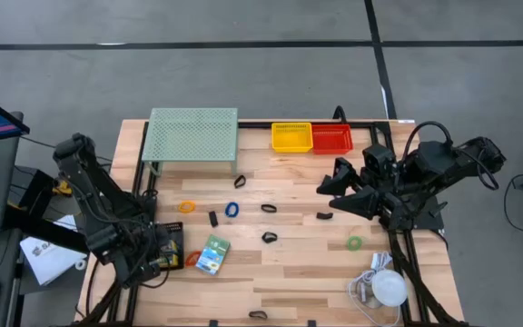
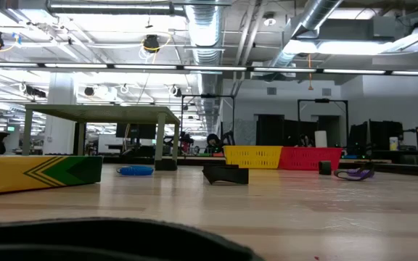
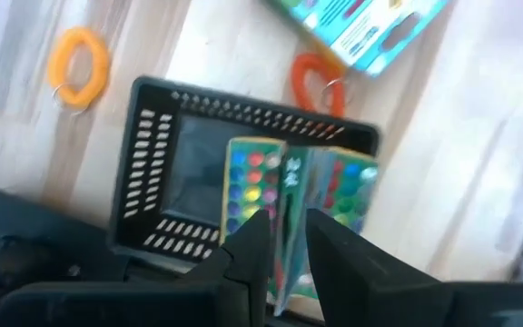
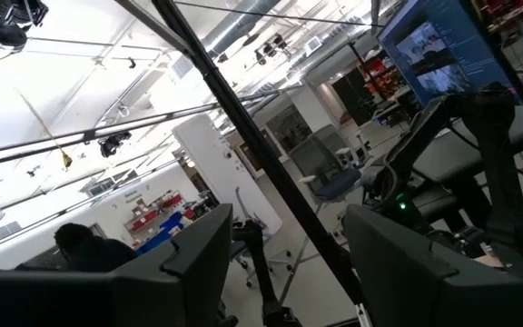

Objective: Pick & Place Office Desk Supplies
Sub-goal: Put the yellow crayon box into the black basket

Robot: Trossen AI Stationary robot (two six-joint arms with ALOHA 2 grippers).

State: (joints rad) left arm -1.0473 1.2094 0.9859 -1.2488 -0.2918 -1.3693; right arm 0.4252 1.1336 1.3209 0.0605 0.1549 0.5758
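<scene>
My left gripper (image 3: pixel 287 263) hangs over a black slotted basket (image 3: pixel 152 163) at the table's near left (image 1: pixel 167 243), shut on a card-backed pack printed with coloured dots. On the wood lie a second green pack (image 1: pixel 213 254), orange (image 1: pixel 186 207), red-orange (image 1: pixel 192 260), blue (image 1: pixel 231 210) and green (image 1: pixel 355 242) rings, and several black clips such as one (image 1: pixel 269 238). My right gripper (image 1: pixel 328 189) is raised over the table's right half, open and empty, and its wrist view looks out into the room. My left gripper pinches the dotted pack (image 3: pixel 284 195) between its two fingers, coming from above and pointing down. The pack stands on edge in the gap, over the black basket's open top. I cannot tell whether its lower edge touches the basket's floor.
A pale-green mesh stand (image 1: pixel 192 134) sits at the far left, with a yellow basket (image 1: pixel 291 136) and a red basket (image 1: pixel 332 138) beside it at the far edge. A white dome with a cord (image 1: pixel 389 288) lies near right. A purple ring (image 2: pixel 354 174) shows in the low view.
</scene>
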